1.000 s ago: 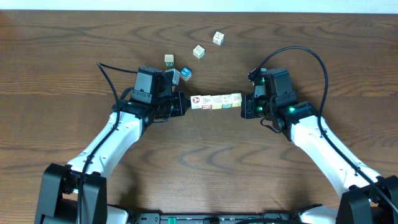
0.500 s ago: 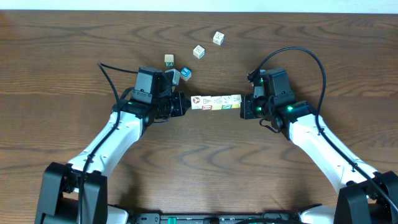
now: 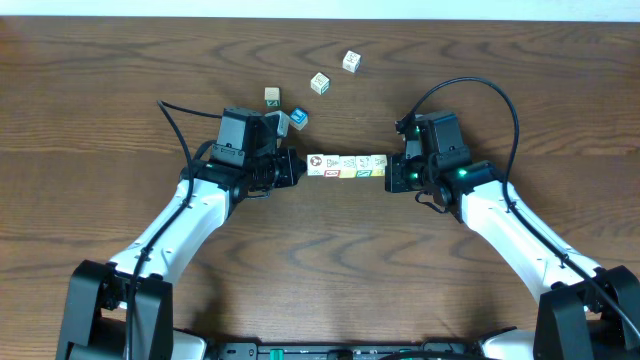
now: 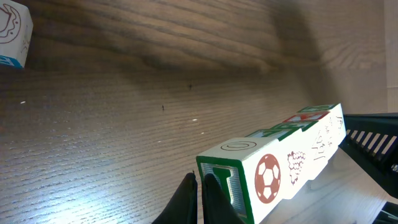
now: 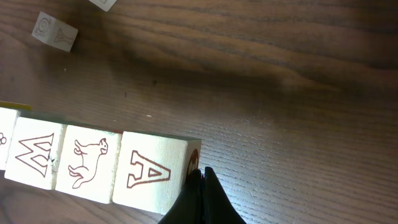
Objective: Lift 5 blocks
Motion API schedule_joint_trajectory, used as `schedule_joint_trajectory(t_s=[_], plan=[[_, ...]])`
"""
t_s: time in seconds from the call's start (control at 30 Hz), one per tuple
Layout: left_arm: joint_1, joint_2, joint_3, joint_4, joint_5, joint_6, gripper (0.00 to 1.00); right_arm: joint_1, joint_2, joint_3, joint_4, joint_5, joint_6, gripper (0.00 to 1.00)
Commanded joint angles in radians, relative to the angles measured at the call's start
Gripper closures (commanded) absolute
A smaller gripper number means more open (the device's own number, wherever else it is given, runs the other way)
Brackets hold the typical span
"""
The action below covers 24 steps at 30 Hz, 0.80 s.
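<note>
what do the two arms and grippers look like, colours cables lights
Both arms are white shells with black joints and black wrist housings. The left arm has a black cable to its wrist; the right arm has a looping black cable and small green lights. The left gripper and right gripper have slim black fingers.

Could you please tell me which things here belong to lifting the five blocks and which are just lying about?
In the job:
- row of five picture blocks
- left pincer and right pincer, both shut, one at each end of the row

Lying about:
- blue-topped cube
- cream cube beside it
- pale cube behind those
- pale cube farthest back
</note>
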Motion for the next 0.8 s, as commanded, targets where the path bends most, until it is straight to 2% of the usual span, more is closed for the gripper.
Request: schedule_joint_trajectory(t_s=[0.0, 0.77], plan=[[-0.058, 0.011, 0.008, 0.013, 0.118, 0.013, 0.93, 0.065, 0.009, 0.029, 0.021, -0.219, 0.010, 0.99], [-0.082, 0.101, 0.001, 0.030, 0.118, 0.013, 0.93, 0.065, 0.059, 0.029, 0.047, -0.214, 0.010, 0.99]])
